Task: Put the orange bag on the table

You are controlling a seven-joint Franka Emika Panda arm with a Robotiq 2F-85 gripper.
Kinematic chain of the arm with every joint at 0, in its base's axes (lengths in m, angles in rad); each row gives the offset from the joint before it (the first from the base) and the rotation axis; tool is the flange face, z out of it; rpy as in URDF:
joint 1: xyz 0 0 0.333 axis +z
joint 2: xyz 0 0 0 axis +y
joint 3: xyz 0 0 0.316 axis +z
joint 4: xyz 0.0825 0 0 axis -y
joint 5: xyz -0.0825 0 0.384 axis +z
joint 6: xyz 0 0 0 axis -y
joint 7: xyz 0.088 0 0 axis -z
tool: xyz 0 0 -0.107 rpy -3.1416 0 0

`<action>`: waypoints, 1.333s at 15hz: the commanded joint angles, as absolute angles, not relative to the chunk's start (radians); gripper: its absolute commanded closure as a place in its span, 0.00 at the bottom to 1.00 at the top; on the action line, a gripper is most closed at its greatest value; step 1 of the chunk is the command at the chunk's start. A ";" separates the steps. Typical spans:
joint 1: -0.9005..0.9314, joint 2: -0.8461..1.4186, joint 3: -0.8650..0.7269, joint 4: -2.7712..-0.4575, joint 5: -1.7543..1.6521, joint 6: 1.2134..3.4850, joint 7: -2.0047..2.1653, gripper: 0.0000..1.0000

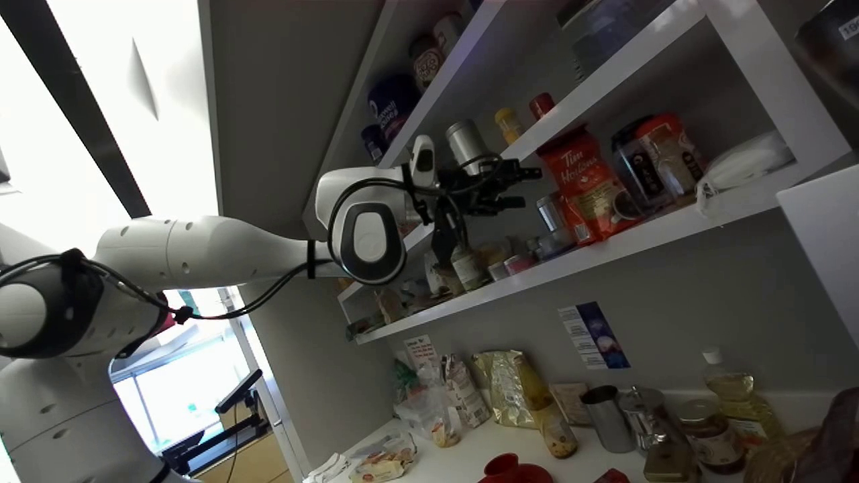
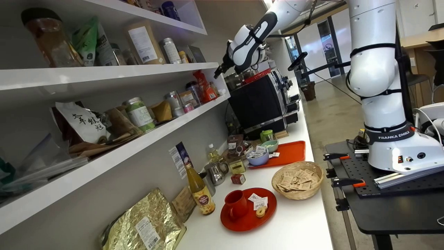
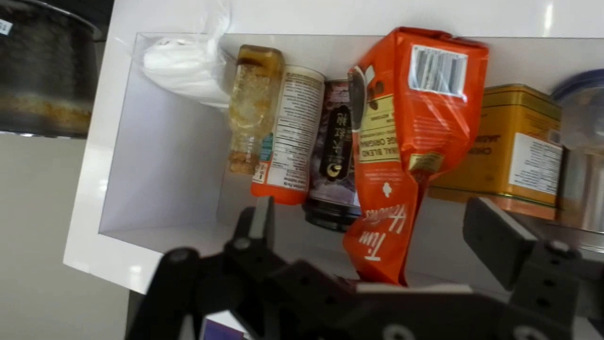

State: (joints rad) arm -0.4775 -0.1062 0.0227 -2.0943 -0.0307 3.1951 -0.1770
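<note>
As for the orange bag [image 3: 439, 123]: stands on the shelf [image 1: 671, 228], toward the shelf's closed end. Points its tapered top upward, with the long axis rising about upright from the shelf board. Appears bottom-up in the wrist view, with upside-down lettering. Turns a narrow barcoded side out from the shelf and the printed front partly toward the shelf's end wall [image 3: 163, 174]. Shares the shelf with a gold tin [image 3: 498, 123] and a dark canister [image 3: 332, 141], one to each side. As for the gripper [image 1: 530, 188]: hangs near the shelf's open front, with fingers [image 3: 264, 219] spread wide apart and the bag's upper part framed between in the wrist view. As for the table [image 2: 288, 222]: stretches below the shelf, bearing a red mug [image 2: 237, 205] on a red plate [image 2: 247, 221].
</note>
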 commanded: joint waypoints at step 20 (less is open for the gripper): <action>-0.386 0.196 -0.013 -1.729 -0.041 3.064 -0.164 0.46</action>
State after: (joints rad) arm -0.3883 0.1757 -0.0111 -1.7649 -0.0381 3.0896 -0.1681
